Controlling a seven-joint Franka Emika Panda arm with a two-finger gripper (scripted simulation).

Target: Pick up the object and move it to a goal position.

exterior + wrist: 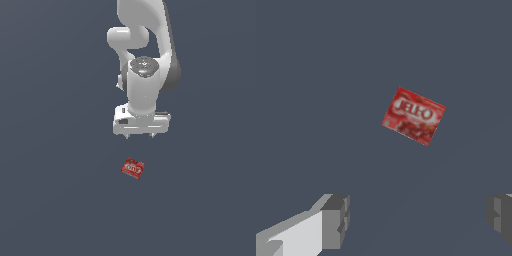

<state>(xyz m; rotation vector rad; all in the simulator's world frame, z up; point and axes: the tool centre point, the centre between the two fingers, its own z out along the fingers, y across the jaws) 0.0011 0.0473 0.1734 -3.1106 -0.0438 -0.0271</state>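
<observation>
Spread wide and holding nothing, the tool (141, 135) hangs apart from the red box (133, 168) lying flat and skewed on the table (55, 200); it should centre above, turn to match the skew, then descend.

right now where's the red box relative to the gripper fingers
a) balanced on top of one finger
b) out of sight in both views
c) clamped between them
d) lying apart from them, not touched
d: the wrist view shows the red box lying flat on the dark surface, well clear of the open gripper, and the exterior view shows a gap between the two.
</observation>
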